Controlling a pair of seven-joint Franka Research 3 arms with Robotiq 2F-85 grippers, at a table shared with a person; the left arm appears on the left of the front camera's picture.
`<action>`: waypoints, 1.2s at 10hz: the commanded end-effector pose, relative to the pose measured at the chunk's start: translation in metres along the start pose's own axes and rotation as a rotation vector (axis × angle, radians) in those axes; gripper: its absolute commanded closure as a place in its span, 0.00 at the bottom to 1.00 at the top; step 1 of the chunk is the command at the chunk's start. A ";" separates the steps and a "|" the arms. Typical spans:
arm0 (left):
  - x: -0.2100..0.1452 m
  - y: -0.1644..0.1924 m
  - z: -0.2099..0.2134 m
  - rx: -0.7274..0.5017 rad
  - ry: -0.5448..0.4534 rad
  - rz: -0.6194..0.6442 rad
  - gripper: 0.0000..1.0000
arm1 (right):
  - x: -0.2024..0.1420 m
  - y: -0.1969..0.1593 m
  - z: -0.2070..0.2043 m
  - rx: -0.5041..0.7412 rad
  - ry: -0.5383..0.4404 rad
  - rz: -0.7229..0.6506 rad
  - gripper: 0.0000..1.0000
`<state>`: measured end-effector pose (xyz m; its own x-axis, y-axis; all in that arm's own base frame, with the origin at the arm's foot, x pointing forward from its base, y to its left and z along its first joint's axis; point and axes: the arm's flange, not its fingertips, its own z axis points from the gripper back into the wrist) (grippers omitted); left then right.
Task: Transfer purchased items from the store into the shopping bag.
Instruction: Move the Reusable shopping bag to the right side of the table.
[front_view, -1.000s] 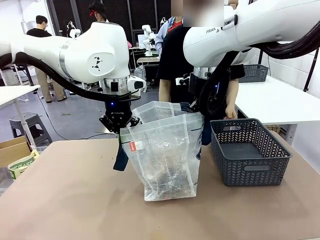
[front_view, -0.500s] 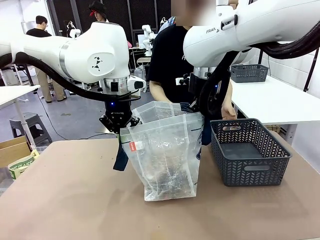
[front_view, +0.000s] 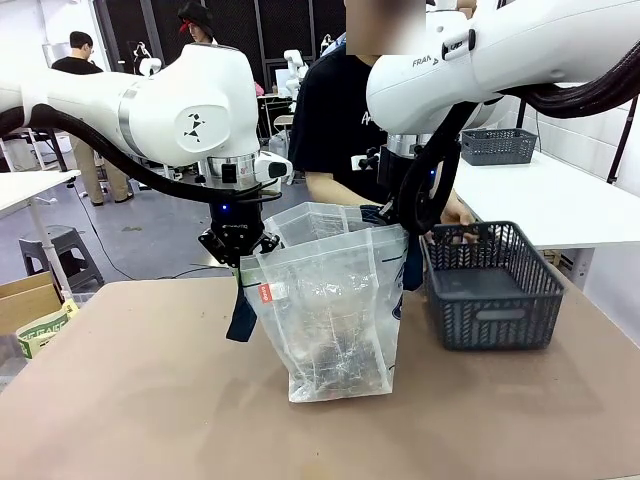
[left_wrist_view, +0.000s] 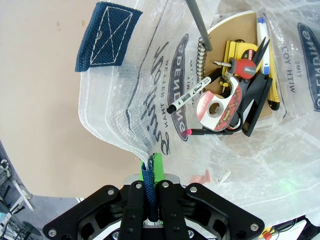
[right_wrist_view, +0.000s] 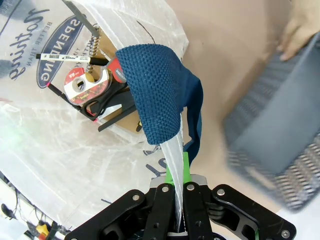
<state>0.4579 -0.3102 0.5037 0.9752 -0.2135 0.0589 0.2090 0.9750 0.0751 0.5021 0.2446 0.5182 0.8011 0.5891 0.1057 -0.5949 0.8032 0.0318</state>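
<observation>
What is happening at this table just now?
The left gripper and the right gripper are each shut on the top edge of the clear bag, holding it open. Inside lie tape, a marker and scissors. A person's hand grips the far rim of the grey basket, which looks empty.

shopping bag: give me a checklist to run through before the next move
1. The left gripper is shut on the shopping bag at its navy strap: ok
2. The right gripper is shut on the bag's opposite edge: ok
3. The bag mouth is held open between them: ok
4. The tape roll and marker lie inside the bag: ok
5. The basket is free of the person's hand: not ok, the hand is on its far rim
6. The basket is emptied: cannot tell, though the part of its inside that shows is bare
</observation>
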 end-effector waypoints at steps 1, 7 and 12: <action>0.004 -0.004 0.002 -0.001 -0.007 0.040 1.00 | 0.003 0.002 0.003 0.018 -0.007 -0.063 1.00; 0.020 -0.025 0.024 -0.112 0.018 0.218 1.00 | 0.019 0.018 0.012 0.044 0.069 -0.377 1.00; 0.019 -0.023 0.019 -0.094 0.001 0.194 1.00 | 0.013 0.016 0.009 0.037 0.056 -0.350 1.00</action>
<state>0.4696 -0.3379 0.5212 0.9978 -0.0224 0.0618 0.0242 0.9993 -0.0297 0.5027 0.2647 0.5290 0.9581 0.2849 0.0279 -0.2863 0.9536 0.0929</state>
